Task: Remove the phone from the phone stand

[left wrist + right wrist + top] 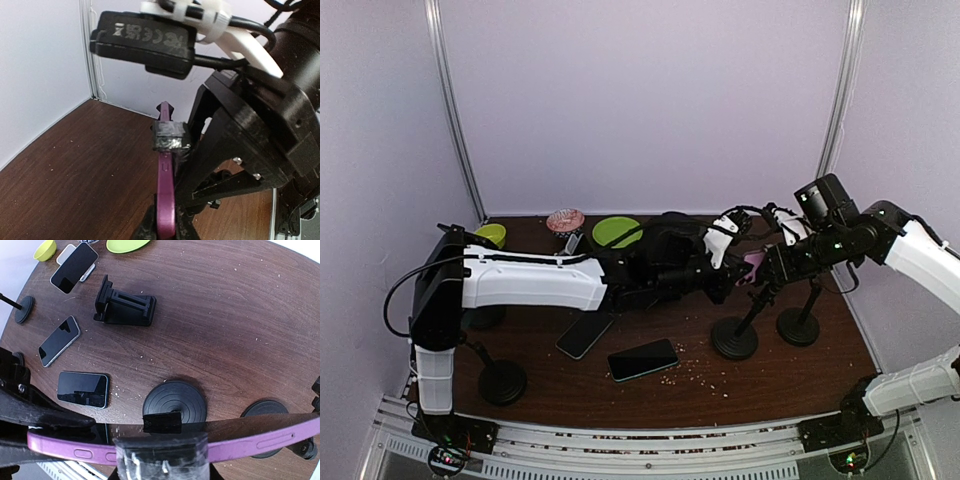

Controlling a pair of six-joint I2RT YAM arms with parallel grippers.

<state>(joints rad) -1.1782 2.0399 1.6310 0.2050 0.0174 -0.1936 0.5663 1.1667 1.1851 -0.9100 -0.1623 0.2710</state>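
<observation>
Both arms reach across the table [790,390] and meet in the air, right of centre. The purple phone [240,445] is held edge-up off the stand, between the two grippers.

The left gripper [164,226] has its jaws together on the phone's lower end. The right gripper [160,440] has its taped pads [170,140] pressed on either face, no gap visible.

Judgement: grasp made, removal done. The phone is clear of the stand.

phone [240,442]: purple, on edge, raised | phone stand [175,400]: black folding stand, empty, on the table
</observation>
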